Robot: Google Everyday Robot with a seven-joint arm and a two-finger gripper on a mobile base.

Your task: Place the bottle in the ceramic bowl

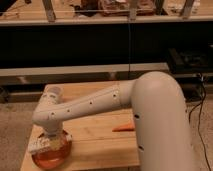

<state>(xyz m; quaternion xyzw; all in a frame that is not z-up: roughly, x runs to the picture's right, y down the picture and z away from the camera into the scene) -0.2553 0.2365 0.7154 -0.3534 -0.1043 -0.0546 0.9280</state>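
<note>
Here we see the robot's white arm (100, 102) reaching from the right across a light wooden table (95, 137), bending at an elbow near the table's left side and dropping down toward the front-left corner. The gripper (50, 140) sits at the lower end of that arm, directly over the ceramic bowl (50, 156), and most of it is hidden behind the wrist, so we cannot tell how it is set. The bowl is an orange-red, glossy, shallow dish resting on the table close to its front-left corner, with the arm's end covering its upper part. A small whitish, elongated thing with a pale label lies across the bowl's left rim, just below the arm's end; we take it for the bottle (42, 145). It lies roughly on its side, tilted slightly, with its left end sticking out past the bowl's edge, and it touches or nearly touches the gripper. We cannot tell whether the gripper is holding it or whether it rests on the bowl. Near the back-left of the table, just behind the arm's elbow, stands a translucent plastic cup (53, 92), upright and partly hidden by the arm. A small orange object (123, 128) lies flat on the wood near the middle of the table, well apart from the bowl.
</note>
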